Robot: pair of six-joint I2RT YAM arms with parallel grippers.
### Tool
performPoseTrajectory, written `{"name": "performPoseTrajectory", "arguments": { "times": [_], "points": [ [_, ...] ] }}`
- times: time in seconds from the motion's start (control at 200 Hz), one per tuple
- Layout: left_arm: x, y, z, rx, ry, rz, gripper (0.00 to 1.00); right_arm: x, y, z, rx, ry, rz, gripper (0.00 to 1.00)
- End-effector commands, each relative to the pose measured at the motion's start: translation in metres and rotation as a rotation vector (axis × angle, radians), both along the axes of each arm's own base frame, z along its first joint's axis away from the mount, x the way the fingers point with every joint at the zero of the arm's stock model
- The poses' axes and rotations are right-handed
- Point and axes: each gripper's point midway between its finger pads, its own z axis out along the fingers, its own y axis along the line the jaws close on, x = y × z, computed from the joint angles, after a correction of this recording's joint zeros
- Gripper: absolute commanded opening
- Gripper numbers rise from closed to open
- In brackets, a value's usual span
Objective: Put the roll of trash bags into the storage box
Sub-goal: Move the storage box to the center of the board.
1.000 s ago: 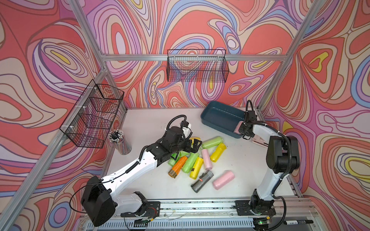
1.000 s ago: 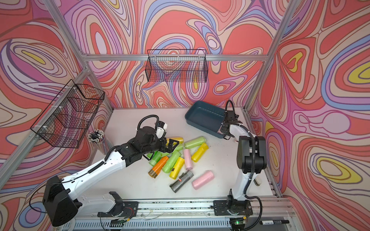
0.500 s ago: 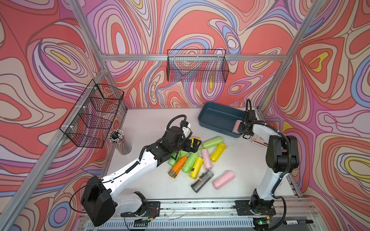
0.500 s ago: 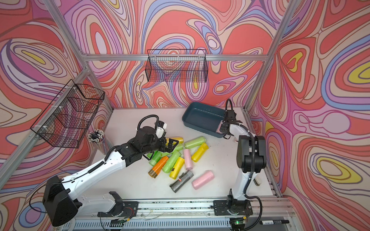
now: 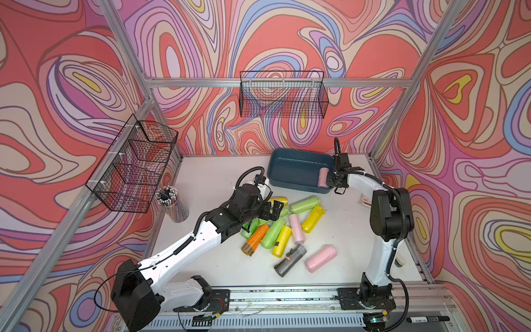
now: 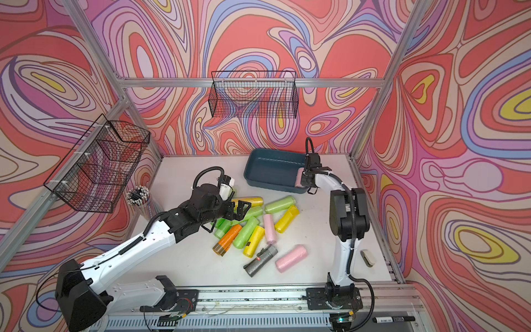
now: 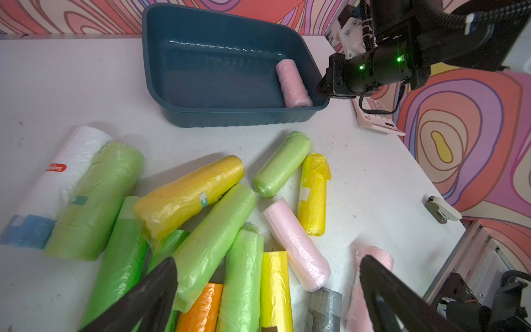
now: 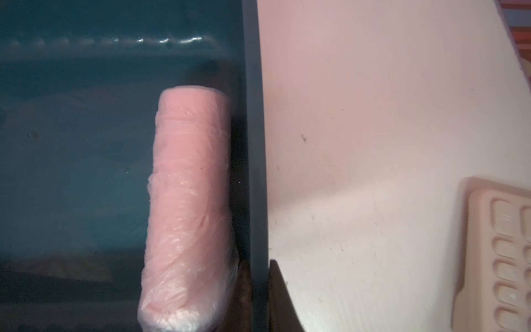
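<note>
Right end effector [image 5: 334,181] shut, gripping storage box [image 5: 290,184] right rim; pink roll of trash bags [image 5: 323,178] inside, just left of it, long axis running top-to-bottom of frame along right wall.

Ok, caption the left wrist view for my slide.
Open left hand above loose rolls; pink roll in the storage box, right hand gripping its rim.

storage box [image 5: 296,185] 1 | wire baskets [image 5: 283,95] 2 | pink rolls [image 5: 320,258] 3 | yellow rolls [image 5: 313,218] 3
</note>
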Motion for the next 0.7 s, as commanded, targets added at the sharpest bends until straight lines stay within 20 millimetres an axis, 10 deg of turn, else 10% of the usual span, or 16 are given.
{"name": "performPoseTrajectory", "arguments": {
  "times": [0.0, 0.205, 0.341, 0.436, 0.696],
  "points": [
    [-0.004, 0.017, -0.009, 0.073, 0.002, 0.047, 1.00, -0.008, 0.023, -0.027, -0.025, 0.095, 0.089, 0.00],
    [-0.004, 0.033, -0.013, 0.123, 0.002, 0.106, 1.00, -0.004, 0.032, -0.024, -0.016, 0.088, 0.090, 0.01],
    [-0.006, 0.034, -0.015, 0.126, 0.004, 0.101, 1.00, -0.005, 0.029, 0.006, -0.006, 0.041, 0.062, 0.53],
    [-0.010, 0.027, -0.010, 0.102, 0.003, 0.058, 1.00, -0.013, 0.025, 0.033, 0.004, 0.015, 0.019, 0.70],
    [-0.048, -0.010, 0.003, -0.022, 0.075, -0.221, 1.00, -0.089, 0.030, 0.065, 0.165, 0.010, -0.094, 0.79]
  ]
}}
